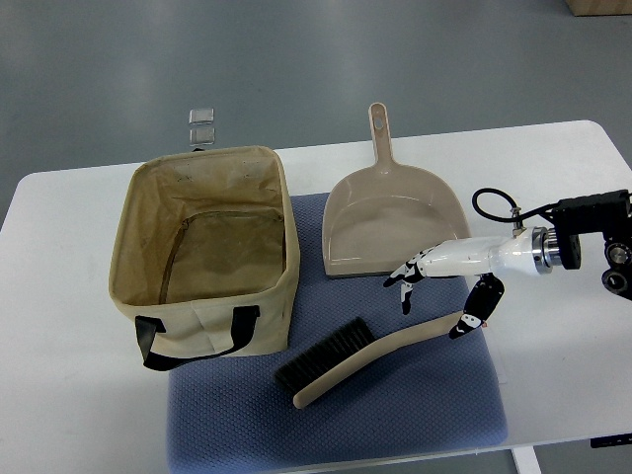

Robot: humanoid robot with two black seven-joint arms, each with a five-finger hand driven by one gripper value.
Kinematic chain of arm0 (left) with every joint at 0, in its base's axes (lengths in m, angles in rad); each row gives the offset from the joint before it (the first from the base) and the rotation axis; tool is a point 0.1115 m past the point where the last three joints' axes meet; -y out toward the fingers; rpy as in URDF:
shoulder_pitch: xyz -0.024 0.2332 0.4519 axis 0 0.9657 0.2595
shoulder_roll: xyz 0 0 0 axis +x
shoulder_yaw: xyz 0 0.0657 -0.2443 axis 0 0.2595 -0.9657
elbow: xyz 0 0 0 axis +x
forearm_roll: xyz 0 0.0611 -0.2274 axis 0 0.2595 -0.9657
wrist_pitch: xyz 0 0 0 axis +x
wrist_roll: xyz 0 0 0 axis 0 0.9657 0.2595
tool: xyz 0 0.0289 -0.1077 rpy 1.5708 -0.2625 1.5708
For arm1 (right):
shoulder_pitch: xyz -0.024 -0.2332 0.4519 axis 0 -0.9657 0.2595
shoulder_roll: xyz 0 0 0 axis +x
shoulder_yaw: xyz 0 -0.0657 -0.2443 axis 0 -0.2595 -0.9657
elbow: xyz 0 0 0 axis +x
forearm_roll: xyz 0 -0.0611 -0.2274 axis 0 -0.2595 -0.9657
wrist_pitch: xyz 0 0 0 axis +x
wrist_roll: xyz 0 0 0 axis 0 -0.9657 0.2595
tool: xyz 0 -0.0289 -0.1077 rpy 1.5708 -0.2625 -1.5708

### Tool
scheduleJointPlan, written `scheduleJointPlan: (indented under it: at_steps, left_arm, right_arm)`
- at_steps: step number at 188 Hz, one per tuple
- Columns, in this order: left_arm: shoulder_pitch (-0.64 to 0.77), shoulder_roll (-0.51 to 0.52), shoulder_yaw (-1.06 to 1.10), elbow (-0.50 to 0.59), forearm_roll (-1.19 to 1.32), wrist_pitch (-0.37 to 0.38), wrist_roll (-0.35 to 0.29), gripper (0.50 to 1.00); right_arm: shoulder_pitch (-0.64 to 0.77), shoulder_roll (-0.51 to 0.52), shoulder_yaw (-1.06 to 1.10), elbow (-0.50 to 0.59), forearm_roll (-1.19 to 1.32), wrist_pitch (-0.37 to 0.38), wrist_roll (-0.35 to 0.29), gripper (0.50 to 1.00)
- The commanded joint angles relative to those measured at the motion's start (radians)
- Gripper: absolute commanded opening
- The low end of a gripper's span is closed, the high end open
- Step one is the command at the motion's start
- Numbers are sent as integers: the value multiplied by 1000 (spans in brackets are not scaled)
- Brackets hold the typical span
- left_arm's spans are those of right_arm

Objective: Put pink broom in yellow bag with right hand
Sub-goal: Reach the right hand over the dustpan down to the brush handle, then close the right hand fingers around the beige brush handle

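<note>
Broom (341, 360): lay on the blue mat (434, 405), long axis diagonal, bristles lower left toward the bag, handle tip upper right.
Right robot hand (446, 291): over the handle end, thumb above the tip, fingers loosely spread, nothing gripped.
Bag (204, 255): open, left on the bench (69, 415).
Dustpan (387, 215): just behind the broom, handle pointing away.

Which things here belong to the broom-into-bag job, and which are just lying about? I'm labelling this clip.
For the job:
- broom, lying on the blue mat
- open fabric bag, empty inside
- right hand, fingers open at the broom's handle end

Lying about:
- dustpan
- blue mat
- white table
- small clear object behind the bag
</note>
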Motion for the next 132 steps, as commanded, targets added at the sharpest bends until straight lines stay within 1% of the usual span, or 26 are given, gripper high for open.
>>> scheduleJointPlan:
  at_steps: [1,14,32,68,90,100,106,111,119,123,128,132]
  left_arm:
    - [0,0,0,0,0,0,1,1000]
    - [0,0,0,0,0,0,1,1000]
    - [0,0,0,0,0,0,-1,1000]
    - [0,0,0,0,0,0,1,1000]
    - [0,0,0,0,0,0,1,1000]
    - [0,0,0,0,0,0,1,1000]
    - [0,0,0,0,0,0,1,1000]
    - [0,0,0,0,0,0,1,1000]
    - [0,0,0,0,0,0,-1,1000]
    - [0,0,0,0,0,0,-1,1000]
    - [0,0,0,0,0,0,1,1000]
    - [0,0,0,0,0,0,-1,1000]
  right_arm:
    - [-33,26,0,-1,-26,-35,-31,928]
    - [-58,38,2,1,-58,-60,-46,928]
    - [-72,49,2,1,-78,-92,-51,928]
    - [-78,49,2,-5,-98,-109,-52,926]
    - [-79,49,2,-9,-106,-112,-52,913]
    - [-84,48,2,-9,-106,-112,-52,905]
    - [-85,49,2,-9,-107,-112,-52,893]
    - [-85,49,2,-10,-107,-112,-52,872]
    - [-85,49,2,-9,-112,-112,-52,866]
    - [-87,51,2,-10,-118,-112,-52,858]
    - [-90,51,3,-10,-126,-113,-52,836]
    - [-93,54,3,-12,-129,-116,-52,832]
